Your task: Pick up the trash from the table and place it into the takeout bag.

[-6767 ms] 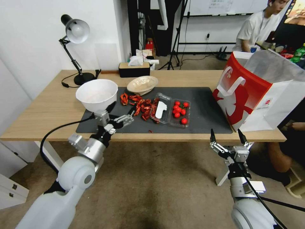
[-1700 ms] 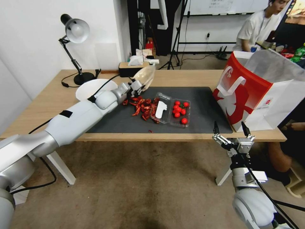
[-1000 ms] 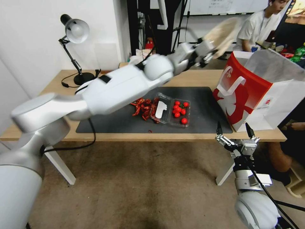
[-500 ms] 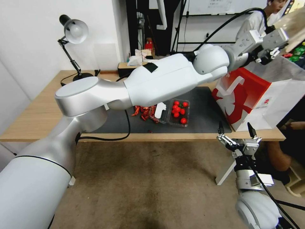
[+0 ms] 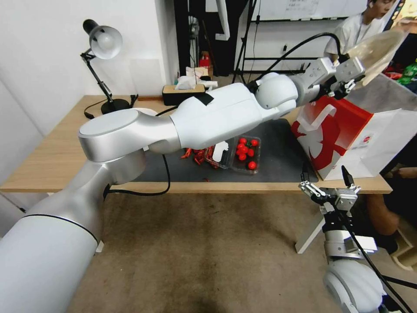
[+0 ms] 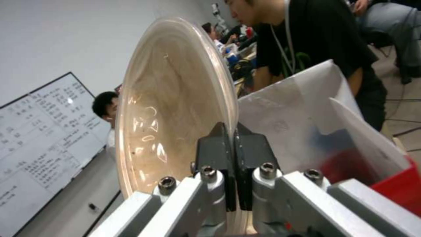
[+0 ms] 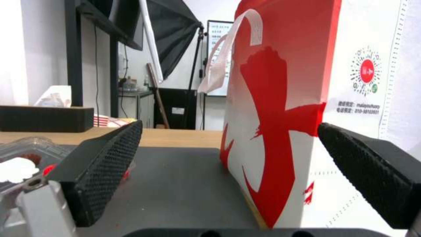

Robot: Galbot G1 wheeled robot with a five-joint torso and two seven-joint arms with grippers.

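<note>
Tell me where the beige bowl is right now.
The bowl is in the air at the head view's upper right, tilted, pinched by the left gripper above the takeout bag's open mouth.

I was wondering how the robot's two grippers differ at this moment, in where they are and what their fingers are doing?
The left gripper is raised high over the takeout bag, while the right gripper hangs low at the table's front edge, beside the bag. The left is shut on the rim of the beige shallow bowl, held tilted on edge; the right is open and holds nothing. Both have dark fingers.
</note>
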